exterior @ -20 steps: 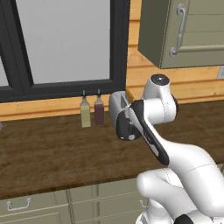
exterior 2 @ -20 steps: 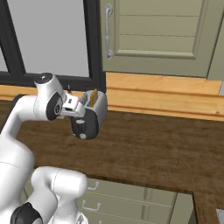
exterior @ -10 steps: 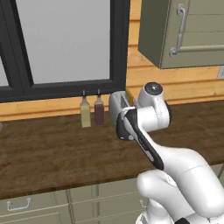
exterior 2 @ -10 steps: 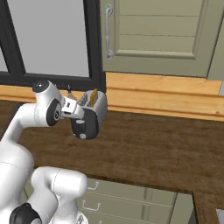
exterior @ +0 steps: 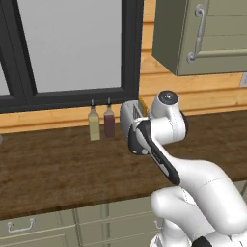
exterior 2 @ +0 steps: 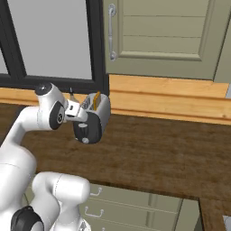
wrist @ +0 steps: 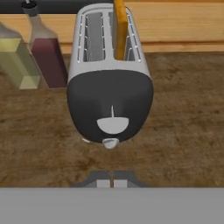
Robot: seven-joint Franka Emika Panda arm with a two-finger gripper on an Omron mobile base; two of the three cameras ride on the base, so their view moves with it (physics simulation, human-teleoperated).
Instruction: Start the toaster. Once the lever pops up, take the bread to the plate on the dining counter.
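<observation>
The silver toaster (wrist: 109, 65) stands on a dark wood counter under a window, its dark end panel with a round knob (wrist: 112, 124) facing my hand. A slice of bread (wrist: 119, 30) stands upright in its right-hand slot, sticking out of the top. A small pale tab (wrist: 110, 143) sits just below the knob. My gripper (wrist: 112, 180) is shut with nothing in it, fingertips together, a short way in front of the end panel. From the right base view the hand (exterior 2: 80, 116) sits against the toaster's (exterior 2: 97, 119) near end. The plate and the dining counter are out of view.
Two slim bottles, one yellowish (wrist: 17, 61) and one dark red (wrist: 46, 57), stand left of the toaster against the wooden wall strip. A green wall cabinet (exterior: 202, 34) hangs above right. Bare counter top (exterior: 58, 164) stretches to the left and front.
The jaws have gone from wide open to shut. The arm's elbow has swung a little left and closer to the toaster. The toaster and the bread have stayed put.
</observation>
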